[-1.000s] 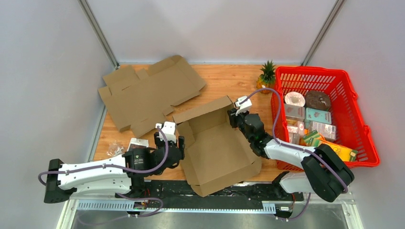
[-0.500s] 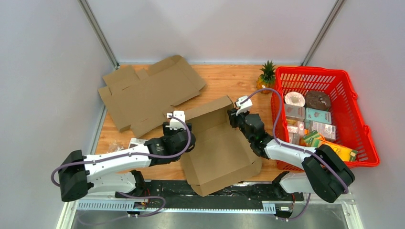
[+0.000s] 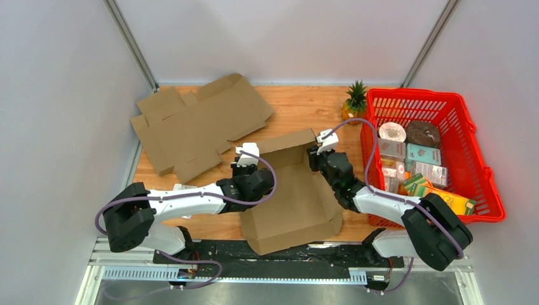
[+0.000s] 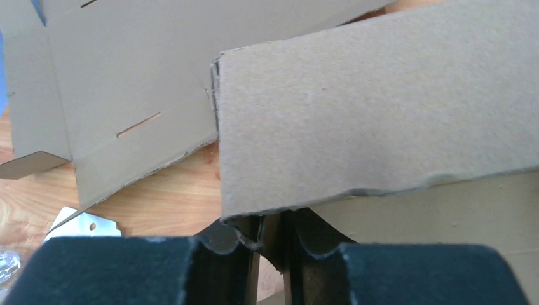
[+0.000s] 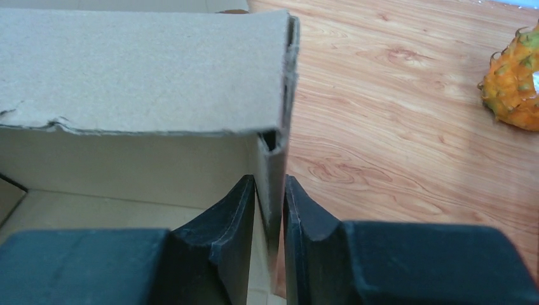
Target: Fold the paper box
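Top external view: paper box [image 3: 289, 190], partly erected, open side up, sits between the two sets of fingers at the near middle of the worktop [image 3: 299, 111]. Back wall stands upright. Side walls are raised. The near flap lies low, reaching to the worktop's near edge.

Left fingers [image 4: 222, 267]: closed together on the box's left wall near its back corner, one finger on each face of the cardboard. In the left wrist view the wall's thin edge sits pinched between them, and the back wall's panel spreads just above and beyond the tips.

Right fingers [image 5: 222, 229]: clamped on the box's right wall at the back right corner. In the right wrist view one finger is inside the box and one outside, and the cardboard edge runs straight up between them.

Flat cardboard sheet [image 3: 197, 124]: unfolded, lying beyond and to the left of the left fingers, apart from the box.

Pineapple [image 3: 356, 98]: small, upright, beyond the right fingers at the far side of the worktop.

Red basket [image 3: 413, 93]: right of the right fingers, just beside the pineapple, holding packaged goods [image 3: 423, 154].
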Action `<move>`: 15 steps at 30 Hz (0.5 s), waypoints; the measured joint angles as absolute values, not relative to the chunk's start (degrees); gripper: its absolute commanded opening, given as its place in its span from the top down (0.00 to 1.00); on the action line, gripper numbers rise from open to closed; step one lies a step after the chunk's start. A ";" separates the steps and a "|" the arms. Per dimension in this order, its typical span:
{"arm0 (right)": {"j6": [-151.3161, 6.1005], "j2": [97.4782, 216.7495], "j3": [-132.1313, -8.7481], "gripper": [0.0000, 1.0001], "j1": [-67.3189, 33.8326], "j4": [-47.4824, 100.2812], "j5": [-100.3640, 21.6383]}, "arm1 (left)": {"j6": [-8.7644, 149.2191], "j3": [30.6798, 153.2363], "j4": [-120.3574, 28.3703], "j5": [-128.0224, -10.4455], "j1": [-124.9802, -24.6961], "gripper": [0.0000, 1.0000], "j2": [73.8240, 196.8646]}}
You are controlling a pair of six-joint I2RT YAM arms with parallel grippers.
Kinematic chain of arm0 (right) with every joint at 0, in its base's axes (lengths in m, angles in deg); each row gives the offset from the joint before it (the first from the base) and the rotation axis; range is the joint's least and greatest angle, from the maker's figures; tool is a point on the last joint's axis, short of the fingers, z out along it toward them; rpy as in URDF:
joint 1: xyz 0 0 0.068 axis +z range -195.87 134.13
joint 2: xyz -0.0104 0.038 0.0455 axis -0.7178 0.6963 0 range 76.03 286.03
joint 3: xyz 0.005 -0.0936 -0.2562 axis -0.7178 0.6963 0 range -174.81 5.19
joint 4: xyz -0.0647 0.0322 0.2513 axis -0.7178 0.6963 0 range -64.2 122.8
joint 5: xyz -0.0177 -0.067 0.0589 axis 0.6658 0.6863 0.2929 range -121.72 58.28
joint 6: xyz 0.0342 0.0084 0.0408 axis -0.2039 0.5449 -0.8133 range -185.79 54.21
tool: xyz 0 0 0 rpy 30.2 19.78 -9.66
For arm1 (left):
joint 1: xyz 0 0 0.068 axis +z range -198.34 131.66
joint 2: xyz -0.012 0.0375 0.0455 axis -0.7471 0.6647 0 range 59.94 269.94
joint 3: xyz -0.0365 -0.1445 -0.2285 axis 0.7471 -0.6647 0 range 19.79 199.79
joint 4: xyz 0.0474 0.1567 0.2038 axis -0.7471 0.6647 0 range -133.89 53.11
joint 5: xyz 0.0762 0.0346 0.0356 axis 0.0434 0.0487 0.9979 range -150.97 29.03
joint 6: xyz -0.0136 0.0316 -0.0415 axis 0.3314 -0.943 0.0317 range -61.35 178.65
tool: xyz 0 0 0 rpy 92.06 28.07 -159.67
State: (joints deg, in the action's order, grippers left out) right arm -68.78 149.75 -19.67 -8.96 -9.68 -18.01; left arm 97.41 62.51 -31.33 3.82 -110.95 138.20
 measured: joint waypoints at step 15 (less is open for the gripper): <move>-69.74 157.07 -21.98 1.00 -5.45 -11.74 -7.41 | 93.24 57.63 -42.06 6.53 -110.95 1.00 136.45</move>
State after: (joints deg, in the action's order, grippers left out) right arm -69.74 157.07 -21.98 -5.45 -11.74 -7.41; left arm 93.24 57.63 -42.06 6.53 -110.95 136.45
